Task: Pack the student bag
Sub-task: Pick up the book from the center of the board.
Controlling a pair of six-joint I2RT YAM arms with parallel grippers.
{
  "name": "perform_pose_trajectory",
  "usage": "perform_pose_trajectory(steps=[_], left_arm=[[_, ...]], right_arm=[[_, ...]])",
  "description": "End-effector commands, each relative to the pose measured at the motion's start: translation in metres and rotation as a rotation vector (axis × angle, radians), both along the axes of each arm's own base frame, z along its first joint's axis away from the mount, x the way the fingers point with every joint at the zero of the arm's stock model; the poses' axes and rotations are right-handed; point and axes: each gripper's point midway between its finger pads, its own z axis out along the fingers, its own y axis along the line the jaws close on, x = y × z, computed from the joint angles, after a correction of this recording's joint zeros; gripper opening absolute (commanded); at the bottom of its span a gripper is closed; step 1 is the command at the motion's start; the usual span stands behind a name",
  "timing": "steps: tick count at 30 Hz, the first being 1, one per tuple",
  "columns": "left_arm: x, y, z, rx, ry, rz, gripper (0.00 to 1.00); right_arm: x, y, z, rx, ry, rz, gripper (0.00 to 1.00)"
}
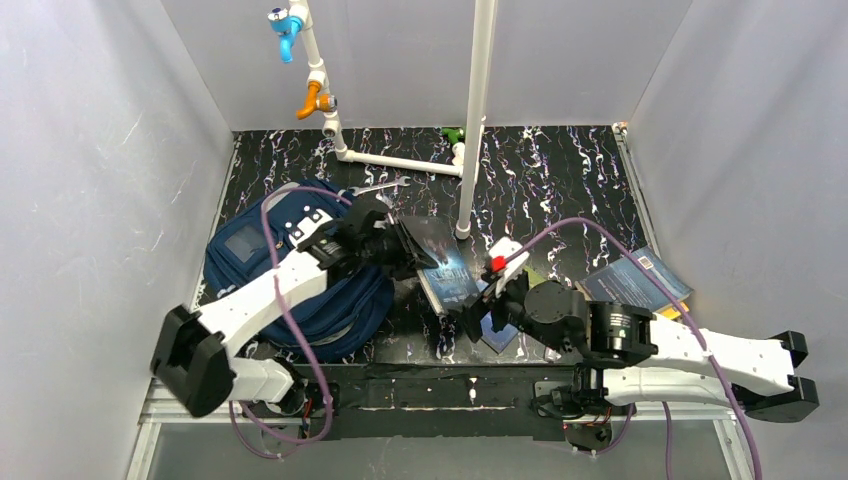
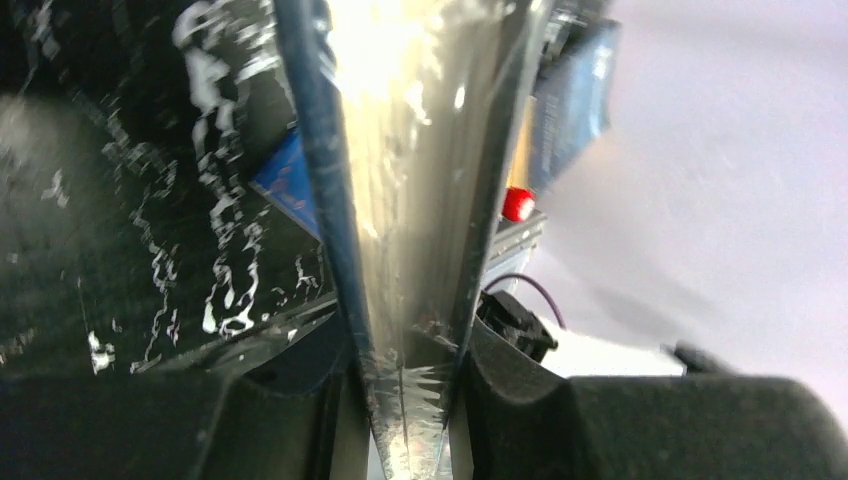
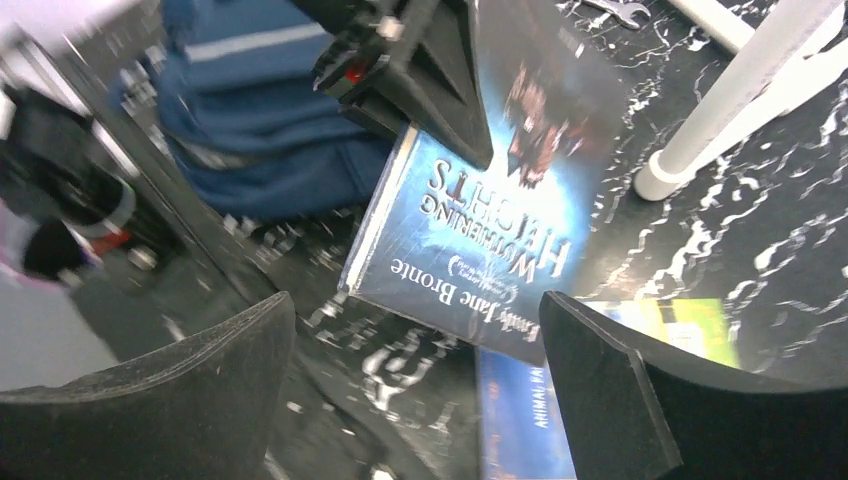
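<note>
Near the centre of the overhead view, the right fingers (image 3: 610,400) stand wide apart and hold nothing. Seen from their own camera, they frame the near edge of a book (image 3: 470,220). Its glossy blue cover reads "Wuthering Heights". A second book (image 3: 520,420), dark blue, lies flat on the black marbled surface (image 3: 760,260) just under that edge.

Further in, at the centre of the overhead view, the left fingers (image 1: 392,240) are closed on the far end of the first book. Their own camera shows a finger pressed against each face, with the book standing on edge between them.

The bag (image 1: 290,270), navy with thin pale stripes, lies on the surface at left of centre. It sits beneath the left arm, and its right side is just beside the gripped end of the book.

A pale blue book (image 1: 635,280) lies at the right of the surface. Behind the held book, a white pipe (image 1: 475,120) stands upright.
</note>
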Motion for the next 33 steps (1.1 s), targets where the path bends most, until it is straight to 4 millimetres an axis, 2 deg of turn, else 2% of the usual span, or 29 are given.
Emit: perform_pose_trajectory(steps=[1, 4, 7, 9, 11, 14, 16, 18, 21, 28, 33], left_arm=[[0.002, 0.002, 0.137, -0.221, -0.657, -0.228, 0.0], [-0.008, 0.028, 0.161, -0.164, -0.848, -0.229, 0.0], [-0.011, 0.054, 0.175, -0.131, -0.945, -0.127, 0.0], [-0.011, 0.071, 0.179, -0.121, -0.956, -0.028, 0.0], [-0.012, 0.086, 0.184, -0.14, -0.951, 0.074, 0.0], [-0.017, 0.098, 0.197, -0.221, -0.951, 0.173, 0.0], [-0.022, 0.101, 0.204, -0.296, -0.93, 0.216, 0.0], [-0.026, 0.101, 0.211, -0.374, -0.916, 0.248, 0.0], [-0.03, 0.102, 0.214, -0.418, -0.894, 0.26, 0.0], [-0.038, 0.104, 0.233, -0.482, -0.907, 0.264, 0.0], [-0.038, 0.099, 0.236, -0.501, -0.891, 0.244, 0.0]], right_arm=[[0.0, 0.009, 0.038, 0.297, 0.241, -0.176, 0.98], [-0.008, 0.032, 0.042, 0.442, 0.401, -0.196, 0.98], [-0.02, 0.061, 0.051, 0.595, 0.51, -0.117, 0.98], [-0.026, 0.078, 0.067, 0.706, 0.542, -0.044, 0.98], [-0.027, 0.087, 0.071, 0.753, 0.577, -0.029, 0.98], [-0.02, 0.09, 0.082, 0.872, 0.615, -0.015, 0.98], [-0.013, 0.09, 0.09, 0.957, 0.666, 0.022, 0.98], [0.005, 0.085, 0.095, 1.033, 0.694, 0.036, 0.98], [0.019, 0.08, 0.095, 1.114, 0.755, 0.064, 0.98], [0.028, 0.085, 0.072, 1.145, 0.878, 0.028, 0.98], [0.03, 0.087, 0.077, 1.187, 0.899, 0.063, 0.98]])
